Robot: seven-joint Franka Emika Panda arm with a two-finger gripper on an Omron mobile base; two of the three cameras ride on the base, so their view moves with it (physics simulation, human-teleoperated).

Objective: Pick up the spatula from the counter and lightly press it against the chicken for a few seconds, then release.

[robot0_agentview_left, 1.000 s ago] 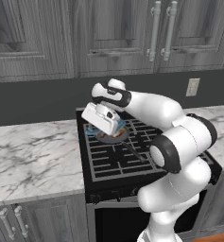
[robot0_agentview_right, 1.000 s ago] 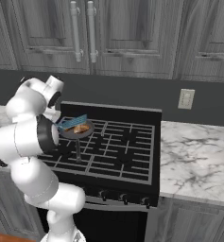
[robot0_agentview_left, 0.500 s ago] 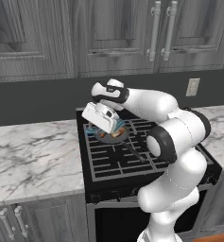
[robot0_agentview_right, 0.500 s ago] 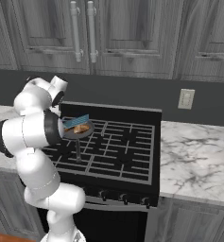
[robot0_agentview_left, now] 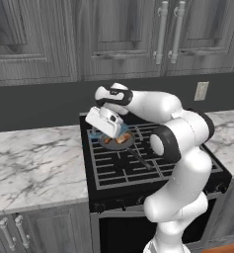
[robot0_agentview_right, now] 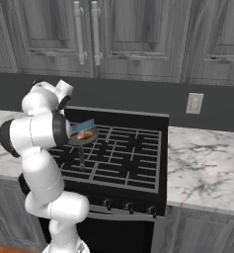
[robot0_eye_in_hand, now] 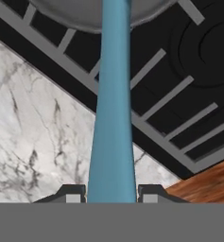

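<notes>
A dark round pan (robot0_agentview_left: 117, 143) sits on the stove's back left burner with a browned piece of chicken (robot0_agentview_left: 121, 139) in it. My gripper (robot0_agentview_left: 106, 129) hangs over the pan's left side, shut on the blue spatula (robot0_agentview_right: 83, 126). The spatula's blade lies flat over the chicken (robot0_agentview_right: 87, 134). In the hand view the blue spatula handle (robot0_eye_in_hand: 113, 118) runs up from between my gripper (robot0_eye_in_hand: 112, 193) to the pan's grey rim (robot0_eye_in_hand: 85, 16). Whether the blade touches the meat I cannot tell.
The pan's long handle (robot0_agentview_right: 81, 157) points toward the stove's front. Black grates (robot0_agentview_left: 138, 163) cover the stove. Marble counter (robot0_agentview_left: 34, 168) lies to the left and marble counter (robot0_agentview_right: 202, 163) to the right. Cabinets (robot0_agentview_left: 138, 39) hang above, with a wall outlet (robot0_agentview_right: 193, 103).
The hand stays over the pan with the spatula held. Only the arm's elbow has shifted a little.
</notes>
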